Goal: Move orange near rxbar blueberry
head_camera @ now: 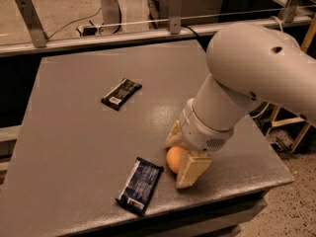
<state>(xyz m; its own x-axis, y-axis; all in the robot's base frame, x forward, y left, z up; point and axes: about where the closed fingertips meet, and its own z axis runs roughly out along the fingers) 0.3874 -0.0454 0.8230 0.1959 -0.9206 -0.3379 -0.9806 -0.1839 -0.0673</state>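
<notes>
The orange [174, 159] rests on the grey table [74, 132] near its front edge, just right of the rxbar blueberry [140, 184], a dark navy bar lying flat. My gripper [180, 155] reaches down from the big white arm [247, 78]. Its two tan fingers [191, 170] stand one on each side of the orange and are opening. The gap between orange and bar is about a finger's width.
A black-wrapped bar with a white label patch [121, 93] lies at the table's middle back. A metal rail [148, 31] runs behind the table. The table's front edge is close below the orange, and its right edge is under my arm.
</notes>
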